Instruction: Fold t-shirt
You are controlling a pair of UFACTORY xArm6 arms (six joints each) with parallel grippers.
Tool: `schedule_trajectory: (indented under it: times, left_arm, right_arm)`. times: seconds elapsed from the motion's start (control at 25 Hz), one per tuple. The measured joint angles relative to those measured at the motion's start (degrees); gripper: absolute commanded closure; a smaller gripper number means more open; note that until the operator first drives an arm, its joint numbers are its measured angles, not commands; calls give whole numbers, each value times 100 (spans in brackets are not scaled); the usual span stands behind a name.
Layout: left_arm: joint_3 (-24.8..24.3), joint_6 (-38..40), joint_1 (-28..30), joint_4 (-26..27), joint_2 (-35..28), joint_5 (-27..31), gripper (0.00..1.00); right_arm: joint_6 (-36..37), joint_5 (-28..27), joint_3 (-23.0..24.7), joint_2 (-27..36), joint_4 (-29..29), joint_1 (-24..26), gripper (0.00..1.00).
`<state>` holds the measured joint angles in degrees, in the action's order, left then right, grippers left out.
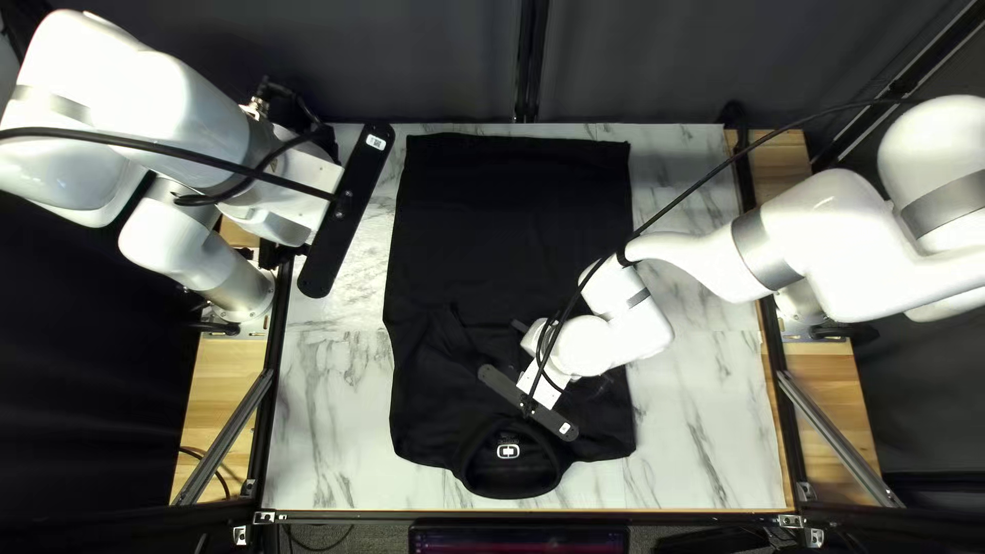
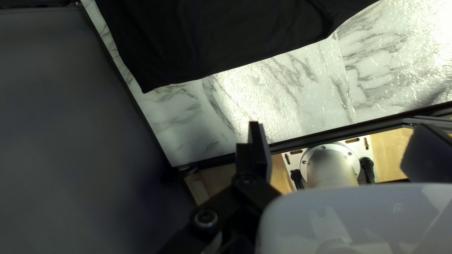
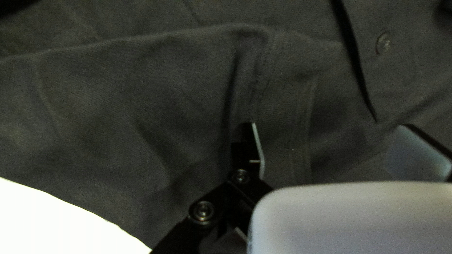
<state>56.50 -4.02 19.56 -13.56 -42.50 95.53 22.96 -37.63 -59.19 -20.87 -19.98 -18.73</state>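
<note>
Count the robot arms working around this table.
2. The left arm hangs over the far left corner of the table; the right arm reaches from its right edge over the black shirt.

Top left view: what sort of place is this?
Probably a robotics lab or test cell: white left arm and right arm at a marble-look table, dark curtain behind, black shirt laid out.

Dark curtain (image 1: 410, 62) is hanging behind the marble-patterned table (image 1: 328, 410), wooden boards (image 1: 212, 369) are flanking its left and right sides, metal struts (image 1: 841, 439) are slanting across them, and a screen (image 1: 518, 541) is showing partly beyond the near edge.
</note>
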Motion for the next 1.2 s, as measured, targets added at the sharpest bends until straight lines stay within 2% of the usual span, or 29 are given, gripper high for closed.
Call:
schedule_trajectory:
  times: [0.2,0.56,1.04,1.2]
  left_arm:
    - [0,0,0,0,0,0,0]
    - [0,0,0,0,0,0,0]
    - [0,0,0,0,0,0,0]
    - [0,0,0,0,0,0,0]
  right_arm:
    - [-104,73,138,26,-23,-41,0]
    - [-53,228,105,-120,-79,60,0]
    - [159,99,-222,-250,-107,186,0]
    - [108,16,-195,-175,-121,113,0]
